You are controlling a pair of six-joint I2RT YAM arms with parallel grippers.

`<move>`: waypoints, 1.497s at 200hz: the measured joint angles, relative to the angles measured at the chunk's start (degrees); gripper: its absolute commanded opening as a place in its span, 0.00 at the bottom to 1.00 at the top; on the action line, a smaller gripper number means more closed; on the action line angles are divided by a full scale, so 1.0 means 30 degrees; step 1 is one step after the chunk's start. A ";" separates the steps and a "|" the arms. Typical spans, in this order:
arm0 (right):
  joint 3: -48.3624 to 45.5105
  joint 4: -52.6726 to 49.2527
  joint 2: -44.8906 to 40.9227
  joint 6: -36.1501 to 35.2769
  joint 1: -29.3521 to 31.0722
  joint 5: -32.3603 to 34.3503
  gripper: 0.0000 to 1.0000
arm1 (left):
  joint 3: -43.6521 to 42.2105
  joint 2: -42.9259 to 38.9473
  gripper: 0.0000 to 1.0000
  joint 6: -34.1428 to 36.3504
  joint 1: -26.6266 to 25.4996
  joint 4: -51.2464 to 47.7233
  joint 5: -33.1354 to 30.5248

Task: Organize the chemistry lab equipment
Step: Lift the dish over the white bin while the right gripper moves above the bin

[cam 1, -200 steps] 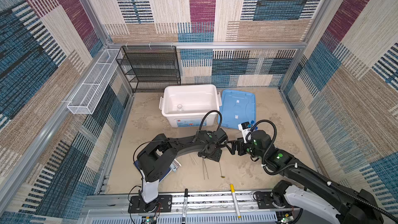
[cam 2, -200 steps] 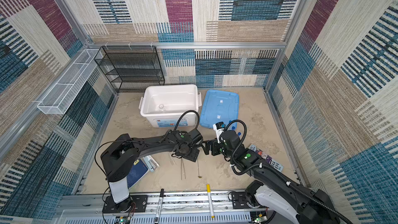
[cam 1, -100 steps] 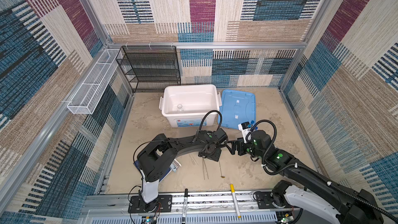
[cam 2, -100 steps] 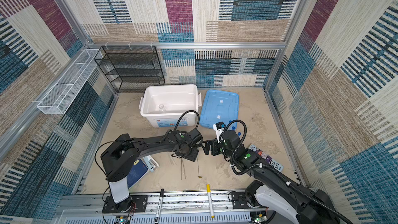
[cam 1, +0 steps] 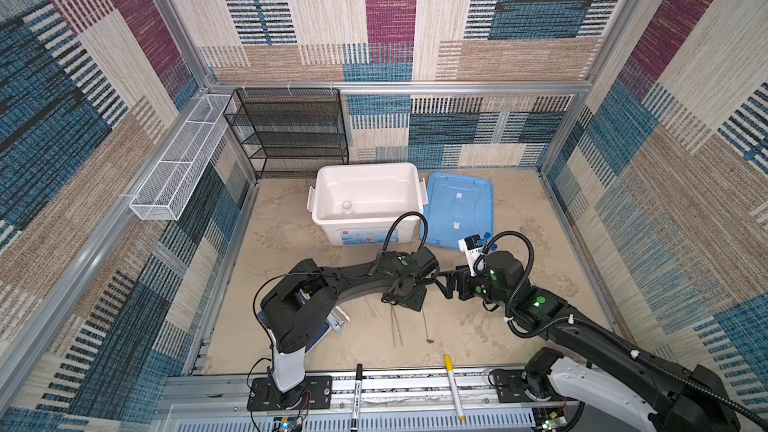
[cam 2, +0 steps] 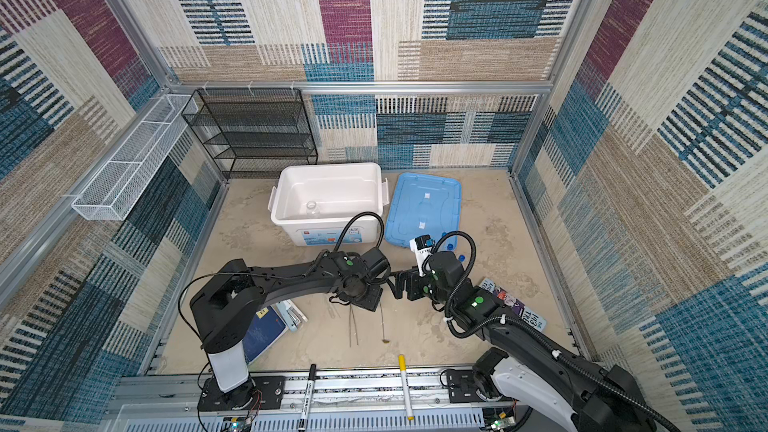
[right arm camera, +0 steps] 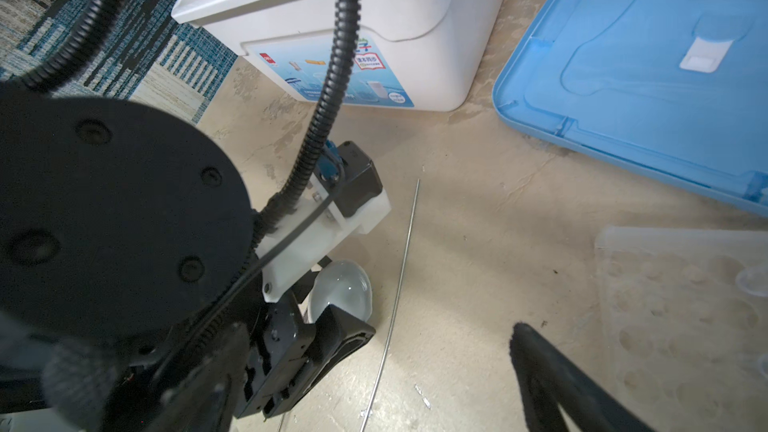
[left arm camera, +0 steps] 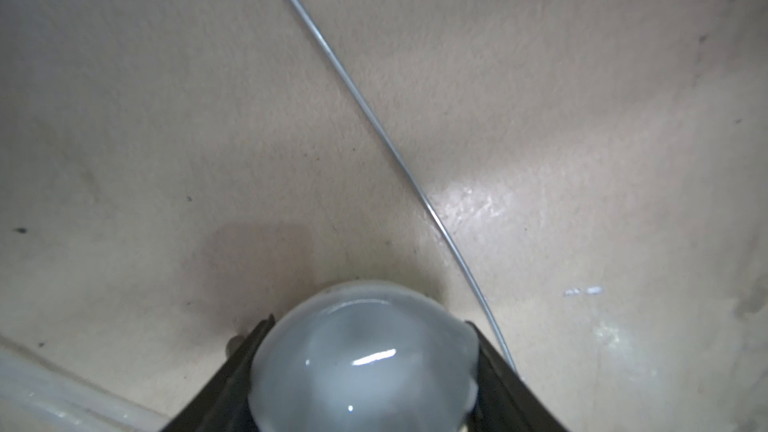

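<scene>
White dish near the tub is pinched in our left hand, our right hand spread empty; next we likely lift it level into the tub.

Beige tabletop bears white bin, blue lid, metal tweezers, thin spoon
</scene>
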 measured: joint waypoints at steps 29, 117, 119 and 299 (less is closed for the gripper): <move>-0.0036 0.0219 -0.0175 -0.0015 0.0007 -0.0415 1.00 | 0.0109 -0.0699 0.61 0.0000 0.0146 -0.0175 -0.0073; 0.0765 0.0780 -0.0291 -0.0102 0.0007 -0.0933 0.99 | 0.0401 -0.4459 0.60 0.0444 0.1690 -0.1974 -0.0874; 0.0845 0.0794 -0.0255 -0.0124 0.0007 -0.0954 1.00 | 0.0415 -0.4546 0.60 0.0466 0.1734 -0.2018 -0.0889; 0.9719 0.2623 0.7060 0.0882 0.0058 -0.0495 0.99 | 0.9581 -0.4787 0.59 0.5115 0.8357 -0.7985 -0.0525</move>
